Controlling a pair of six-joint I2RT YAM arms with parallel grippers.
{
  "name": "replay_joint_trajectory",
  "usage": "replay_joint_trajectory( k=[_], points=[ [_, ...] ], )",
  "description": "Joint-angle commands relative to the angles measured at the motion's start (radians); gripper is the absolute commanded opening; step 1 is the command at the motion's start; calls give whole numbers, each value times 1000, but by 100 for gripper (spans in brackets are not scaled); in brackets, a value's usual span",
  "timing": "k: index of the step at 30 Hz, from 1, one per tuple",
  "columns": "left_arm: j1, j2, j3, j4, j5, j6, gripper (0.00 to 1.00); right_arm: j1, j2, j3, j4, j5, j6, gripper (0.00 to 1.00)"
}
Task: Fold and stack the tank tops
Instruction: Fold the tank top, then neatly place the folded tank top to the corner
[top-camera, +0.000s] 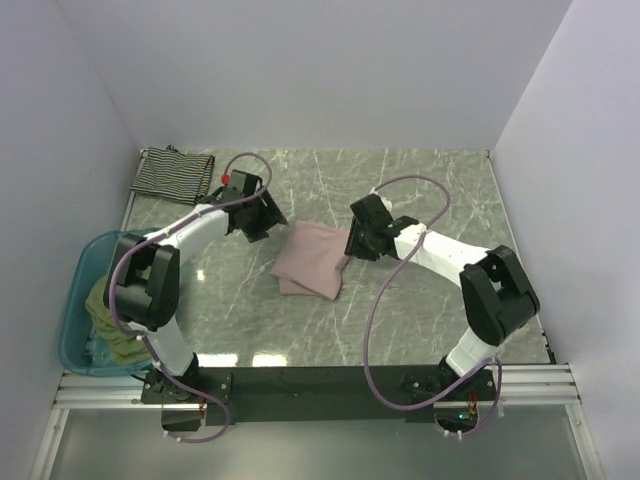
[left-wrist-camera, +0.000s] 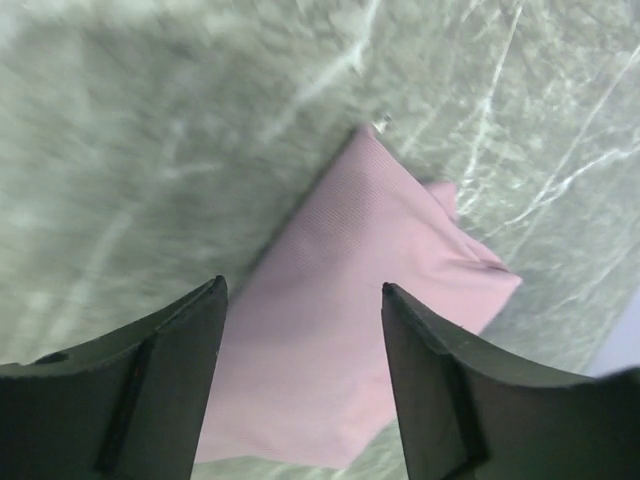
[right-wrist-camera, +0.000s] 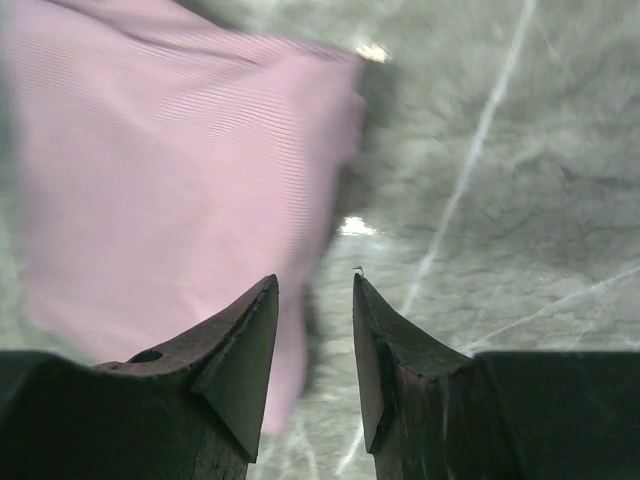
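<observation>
— What is the robot doing right now?

— I think it is finishing the fold on one top. One more is waiting.

— Where is everything lying?

— The grey bench (top-camera: 430, 190) is carrying most of it. The blue tub (top-camera: 72, 300) is sitting at its left edge, and the green top (top-camera: 105, 325) is lying bunched up inside.

— And the other tops?

— The pink top (top-camera: 312, 258) is lying folded in the middle of the bench. The striped top (top-camera: 172, 173) is lying in the far left corner, well apart from it.

— Are the arms holding anything?

— No. The left end effector (left-wrist-camera: 302, 288) is hanging over the pink top with its jaws wide apart. The right end effector (right-wrist-camera: 314, 282) is hanging by the pink top's edge, jaws a little apart and gripping nothing.

— What is coming next?

— I am guessing one arm is going to need to reach into the tub and pinch the green top.
</observation>
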Motion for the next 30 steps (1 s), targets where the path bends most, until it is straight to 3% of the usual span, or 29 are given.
replay_joint_trajectory(
  k=[1,5,12,20,30],
  points=[
    [30,19,75,-59,72,202,70,24,-68,72,-8,46,-14,43],
    [51,80,115,-51,208,272,82,64,-4,135,-14,5,-26,42],
    [82,159,132,-36,408,336,82,78,99,143,14,-68,-34,41],
    [82,188,53,-11,451,341,82,15,178,74,9,-81,-60,40],
    [47,199,-150,96,478,258,81,-29,185,56,26,-115,-74,40]
  ],
)
